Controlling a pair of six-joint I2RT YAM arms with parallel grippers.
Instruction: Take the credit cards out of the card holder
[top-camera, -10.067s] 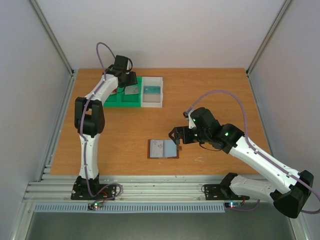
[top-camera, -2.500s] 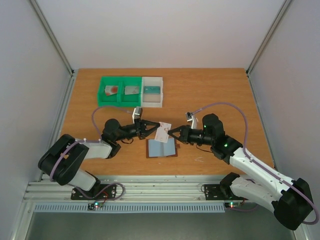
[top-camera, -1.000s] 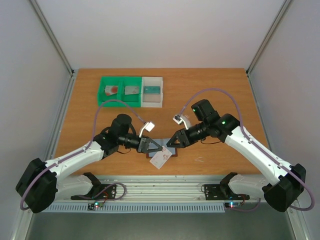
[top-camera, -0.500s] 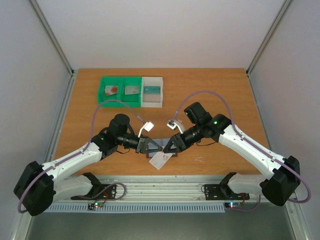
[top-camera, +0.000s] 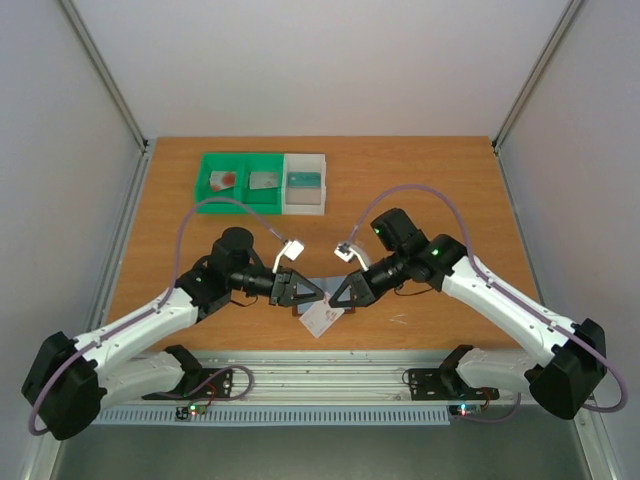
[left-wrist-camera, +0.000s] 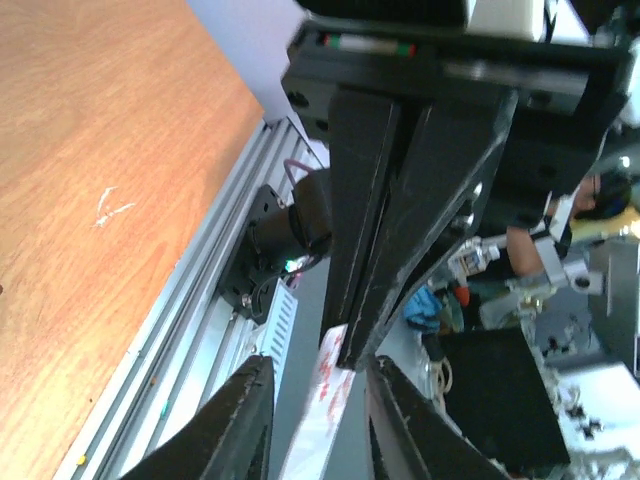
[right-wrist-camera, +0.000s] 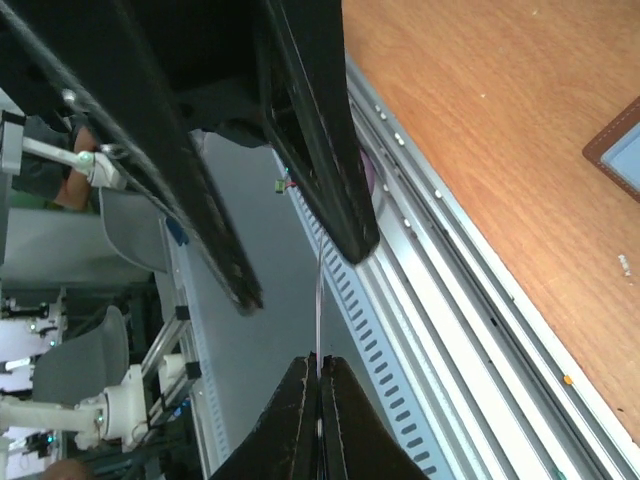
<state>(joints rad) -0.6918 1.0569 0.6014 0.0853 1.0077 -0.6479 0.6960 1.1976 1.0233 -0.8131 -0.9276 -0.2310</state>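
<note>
The right gripper is pinching a whitish credit card (top-camera: 322, 319) at 6 o'clock of the card holder (top-camera: 320, 283); the left gripper is straddling it part-open, probably for handover.

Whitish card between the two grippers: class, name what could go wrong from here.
1. The right gripper pinches only one end of the whitish card, so it may slip out and fall.
2. The left gripper is open astride the card's other end. If the right has no firm hold as the left lets go, the card drops.
3. The two sets of fingertips sit close together, so they could collide.
</note>
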